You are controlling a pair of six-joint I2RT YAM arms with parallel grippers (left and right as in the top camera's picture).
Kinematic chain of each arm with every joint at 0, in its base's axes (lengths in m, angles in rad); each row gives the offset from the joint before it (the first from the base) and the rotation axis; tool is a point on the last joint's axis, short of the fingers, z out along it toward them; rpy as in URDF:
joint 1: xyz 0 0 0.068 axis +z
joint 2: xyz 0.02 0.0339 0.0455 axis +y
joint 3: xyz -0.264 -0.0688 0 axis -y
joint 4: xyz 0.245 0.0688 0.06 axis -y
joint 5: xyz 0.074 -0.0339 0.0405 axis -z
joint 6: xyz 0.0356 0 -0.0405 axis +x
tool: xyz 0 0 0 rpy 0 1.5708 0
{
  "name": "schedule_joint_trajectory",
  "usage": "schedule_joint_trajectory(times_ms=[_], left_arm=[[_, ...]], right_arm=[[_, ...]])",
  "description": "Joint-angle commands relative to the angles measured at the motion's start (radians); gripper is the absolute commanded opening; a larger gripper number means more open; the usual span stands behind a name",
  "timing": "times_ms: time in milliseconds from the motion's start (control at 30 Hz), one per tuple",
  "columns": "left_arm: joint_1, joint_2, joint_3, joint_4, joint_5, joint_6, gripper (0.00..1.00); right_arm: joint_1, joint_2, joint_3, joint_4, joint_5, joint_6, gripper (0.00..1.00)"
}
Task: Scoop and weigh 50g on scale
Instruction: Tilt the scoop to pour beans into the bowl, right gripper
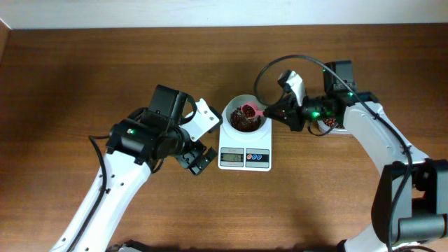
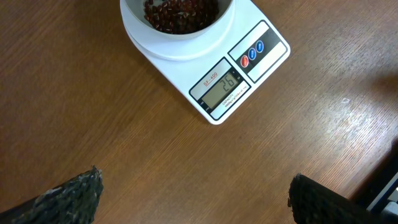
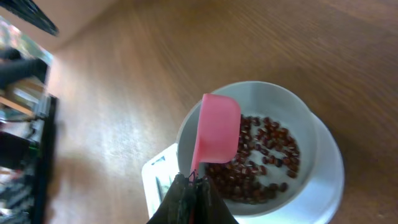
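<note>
The white scale [image 1: 244, 158] stands at mid-table, its display [image 2: 221, 88] lit, with red and blue buttons beside it. On it rests a white bowl [image 1: 229, 112] holding a loose heap of dark red-brown beans [image 3: 268, 157]. My right gripper [image 3: 193, 184] is shut on the handle of a pink scoop [image 3: 217, 129], which hangs over the middle of the bowl with its back toward the wrist camera. My left gripper [image 1: 199, 142] stands wide open just left of the scale, and its fingertips [image 2: 69, 198] have only bare table between them.
A container with red-brown contents [image 1: 327, 125] sits mostly hidden under the right arm, right of the scale. Part of the bowl [image 2: 133, 32] shows at the top of the left wrist view. Brown tabletop surrounds the scale, and a pale wall edge runs along the back.
</note>
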Motion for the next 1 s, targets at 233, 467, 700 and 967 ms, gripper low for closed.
schedule_joint_trajectory(times_ms=[233, 467, 700, 967], left_arm=[[-0.006, -0.019, -0.005, 0.001, 0.014, -0.009, 0.99], [-0.006, -0.019, -0.005, 0.001, 0.014, -0.009, 0.99], [-0.006, -0.019, -0.005, 0.001, 0.014, -0.009, 0.99], [-0.006, -0.019, -0.005, 0.001, 0.014, -0.009, 0.99]], right_arm=[[0.022, 0.007, -0.009, 0.019, 0.061, -0.235, 0.04], [0.022, 0.007, -0.009, 0.019, -0.028, -0.372, 0.04], [0.021, 0.007, -0.009, 0.019, -0.040, -0.491, 0.04], [0.020, 0.007, -0.009, 0.027, -0.088, -0.649, 0.04]])
